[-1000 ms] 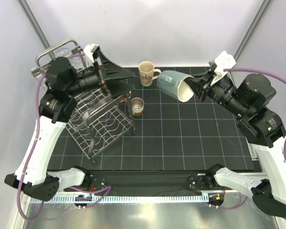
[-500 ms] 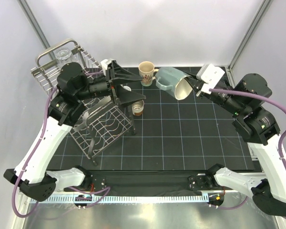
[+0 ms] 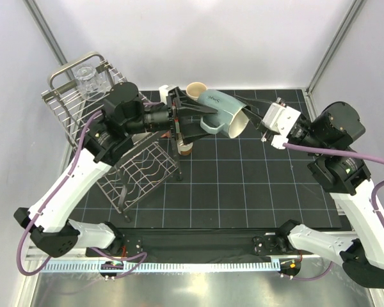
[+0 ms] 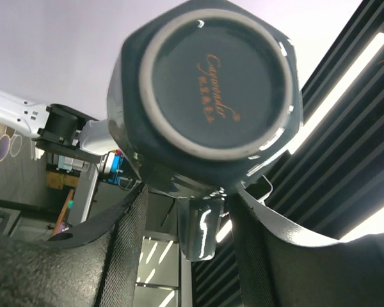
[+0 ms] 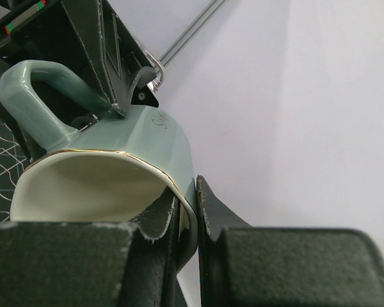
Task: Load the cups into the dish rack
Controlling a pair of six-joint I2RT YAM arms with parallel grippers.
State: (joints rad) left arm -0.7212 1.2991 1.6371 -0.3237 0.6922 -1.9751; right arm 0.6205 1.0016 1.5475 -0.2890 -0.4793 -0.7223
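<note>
Teal mug (image 3: pixel 221 114): grey-teal exterior, cream interior, thin gold rim line, orange script on dark base. Cream mug (image 3: pixel 193 90) at far edge: red-brown print. Mat (image 3: pixel 256 185): black, pale grid lines. Dish rack (image 3: pixel 141 167): silver.

Your left arm (image 3: pixel 67 188) and right arm (image 3: pixel 365 214) pair white shells on the long links with black cylindrical joint housings. A purple cable (image 3: pixel 320 149) runs along each arm. The right wrist carries a white block (image 3: pixel 280 119). Up close, your left fingers (image 4: pixel 123 256) are black, with a fine woven texture and rounded edges.
</note>
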